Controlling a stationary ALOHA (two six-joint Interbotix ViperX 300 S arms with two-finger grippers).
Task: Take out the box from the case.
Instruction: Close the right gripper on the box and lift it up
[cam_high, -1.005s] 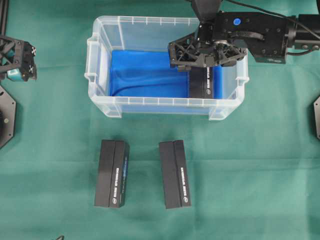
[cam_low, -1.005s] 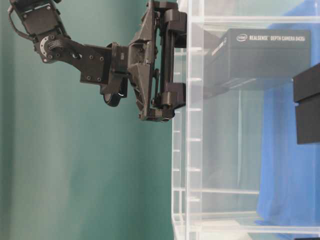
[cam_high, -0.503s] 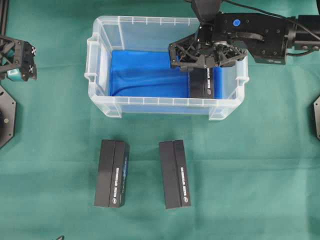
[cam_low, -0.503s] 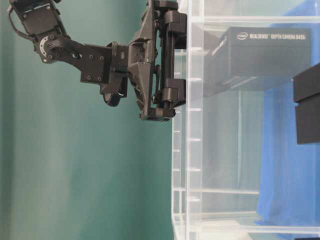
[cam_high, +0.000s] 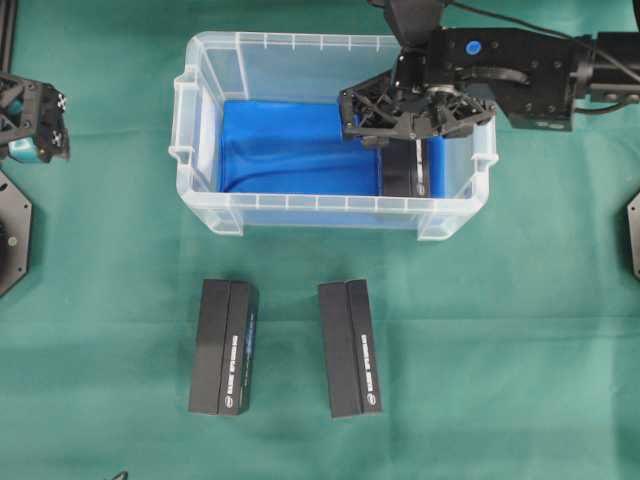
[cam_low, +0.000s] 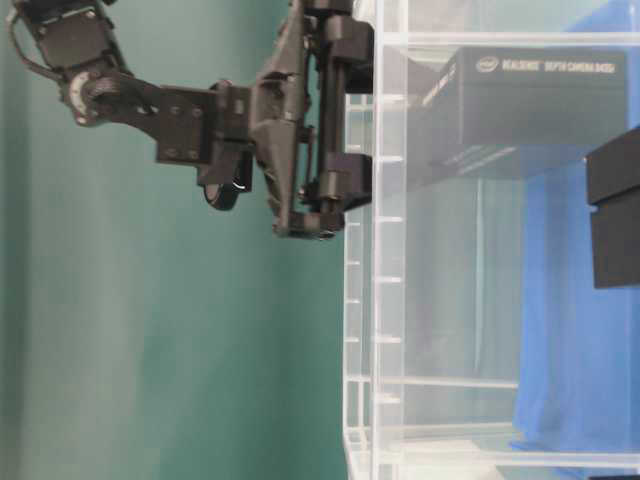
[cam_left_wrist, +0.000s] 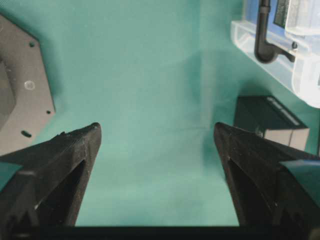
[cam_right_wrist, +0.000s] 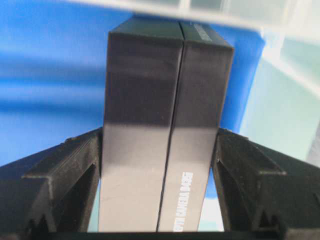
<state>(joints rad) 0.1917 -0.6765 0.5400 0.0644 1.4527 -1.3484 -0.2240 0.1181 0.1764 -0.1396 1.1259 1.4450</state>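
My right gripper (cam_right_wrist: 159, 145) has its jaws clamped on the box's (cam_high: 405, 168) long sides inside the case (cam_high: 200, 150), ready to lift it clear. My left gripper (cam_left_wrist: 157, 150) hangs wide open and empty, out of the way.

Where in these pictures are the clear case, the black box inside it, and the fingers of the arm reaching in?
case (cam_high: 205, 128): overhead view, bare left wall.
box in the case (cam_right_wrist: 165, 120): right wrist view, dark top face.
right gripper's fingers (cam_right_wrist: 70, 170): right wrist view, the left finger pressed against the box's side.
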